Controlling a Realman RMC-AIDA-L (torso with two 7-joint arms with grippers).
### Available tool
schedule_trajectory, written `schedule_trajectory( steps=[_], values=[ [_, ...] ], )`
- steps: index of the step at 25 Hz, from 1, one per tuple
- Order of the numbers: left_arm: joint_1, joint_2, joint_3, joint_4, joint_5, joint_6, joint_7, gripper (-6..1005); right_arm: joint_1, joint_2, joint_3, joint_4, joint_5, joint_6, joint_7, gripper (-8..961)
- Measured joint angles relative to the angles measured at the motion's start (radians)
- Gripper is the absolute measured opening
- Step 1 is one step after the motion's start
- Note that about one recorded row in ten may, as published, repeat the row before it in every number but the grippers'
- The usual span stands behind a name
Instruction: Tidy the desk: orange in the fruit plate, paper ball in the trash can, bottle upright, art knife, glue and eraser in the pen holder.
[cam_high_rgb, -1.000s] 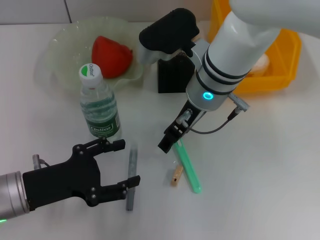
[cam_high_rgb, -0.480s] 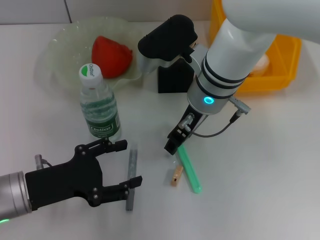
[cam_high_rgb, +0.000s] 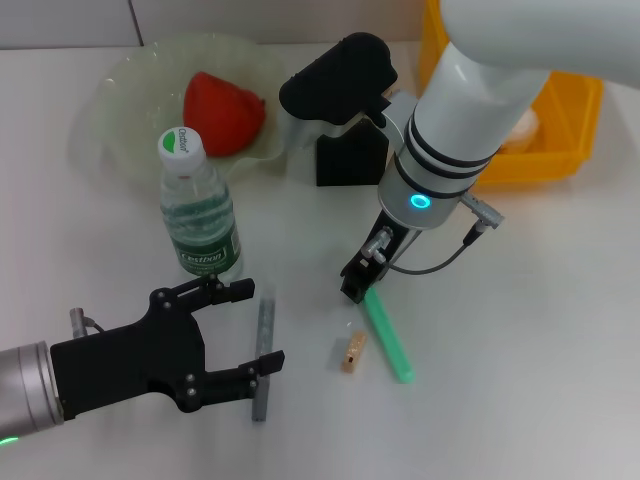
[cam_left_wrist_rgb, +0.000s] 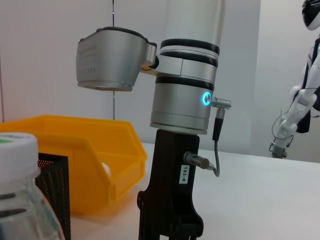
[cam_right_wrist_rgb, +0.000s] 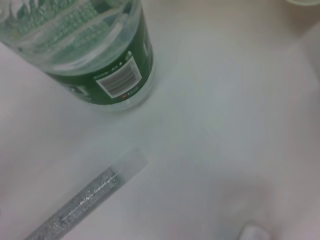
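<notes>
Beside the eraser (cam_high_rgb: 352, 352), right end effector (cam_high_rgb: 357, 287) closing on art knife (cam_high_rgb: 388, 336); left end effector (cam_high_rgb: 245, 328) wide above glue (cam_high_rgb: 263, 345)

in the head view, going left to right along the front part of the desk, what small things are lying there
Left end effector, black → thin dark-grey glue stick → tiny tan eraser → slim flat green art knife, its far end under the right end effector.
</notes>
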Motion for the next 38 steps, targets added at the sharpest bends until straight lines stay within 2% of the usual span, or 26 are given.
schedule_trajectory(
  steps=[3,8,16,20,24,27,30,32,35,38],
  values=[
    [0.0,0.0,-0.002,0.0,0.0,0.0,0.0,821,0.0,0.0,-0.007,-0.003,0.0,0.0,0.0,461],
    [-0.002,0.0,-0.005,-0.007,0.0,0.0,0.001,821,0.001,0.0,-0.024,-0.011,0.0,-0.005,0.0,216],
    [-0.006,0.0,-0.005,-0.022,-0.005,0.002,0.022,821,-0.053,-0.001,-0.003,-0.115,-0.059,-0.043,0.0,181],
    [-0.006,0.001,-0.006,-0.022,-0.006,0.006,0.022,821,-0.155,-0.005,0.132,-0.305,-0.172,-0.132,0.0,168],
    [-0.005,0.002,-0.007,-0.022,-0.007,0.008,0.022,820,-0.297,-0.009,0.277,-0.619,-0.271,-0.199,-0.012,169],
    [-0.006,0.002,-0.007,-0.022,-0.008,0.005,0.023,820,-0.423,-0.009,0.358,-0.856,-0.279,-0.151,-0.062,169],
    [-0.006,0.002,-0.007,-0.023,-0.008,0.003,0.023,820,-0.576,-0.008,0.397,-0.994,-0.16,0.031,-0.21,169],
    [-0.007,0.002,-0.007,-0.024,-0.008,0.003,0.023,820,-0.683,-0.009,0.401,-1.013,0.001,0.186,-0.378,168],
    [-0.011,0.0,-0.005,-0.024,-0.008,0.001,0.023,820,-0.774,-0.009,0.395,-0.919,0.294,0.37,-0.703,168],
    [-0.016,0.0,-0.003,-0.024,-0.008,0.001,0.023,820,-0.794,-0.008,0.396,-0.74,0.654,0.438,-1.111,169]
  ],
)
